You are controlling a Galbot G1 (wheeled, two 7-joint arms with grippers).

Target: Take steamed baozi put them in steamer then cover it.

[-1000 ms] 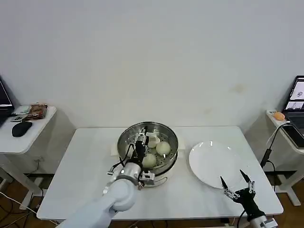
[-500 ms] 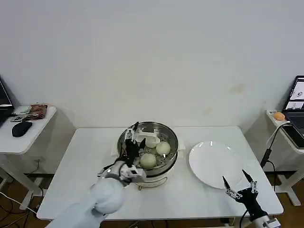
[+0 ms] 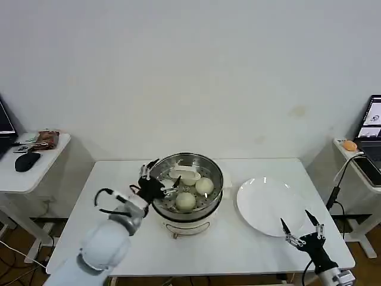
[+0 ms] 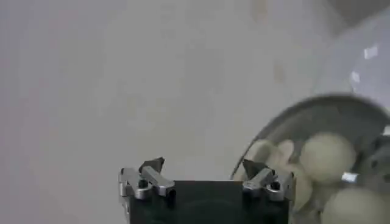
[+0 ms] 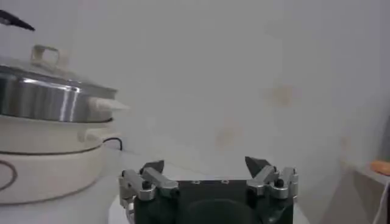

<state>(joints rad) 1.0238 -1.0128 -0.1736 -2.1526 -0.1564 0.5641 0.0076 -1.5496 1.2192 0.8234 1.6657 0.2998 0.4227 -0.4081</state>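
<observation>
The steamer (image 3: 209, 170), a shiny steel basket on a white pot base, stands mid-table. Pale baozi (image 3: 204, 186) lie inside it, one nearer the front (image 3: 186, 201). The clear glass cover (image 3: 196, 161) rests on the steamer, its whitish handle (image 3: 177, 174) at the centre. My left gripper (image 3: 158, 177) is open beside the steamer's left rim, holding nothing. In the left wrist view that gripper (image 4: 203, 164) is open, with baozi (image 4: 328, 157) under the glass beyond it. My right gripper (image 3: 296, 221) is open and empty by the plate's front edge. The right wrist view shows the covered steamer (image 5: 42, 97) and lid handle (image 5: 46, 55) off to the side of the gripper (image 5: 205, 163).
A flat white plate (image 3: 262, 202) lies right of the steamer. The pot's cord (image 3: 178, 231) loops at the front. A side table (image 3: 36, 170) on the left holds a mouse and a packet. Another stand (image 3: 360, 167) with a laptop and cables is at the right.
My left gripper has pulled back from over the steamer's centre to its left rim, leaving the cover's handle free. The right gripper drifted slightly toward the table's front right.
</observation>
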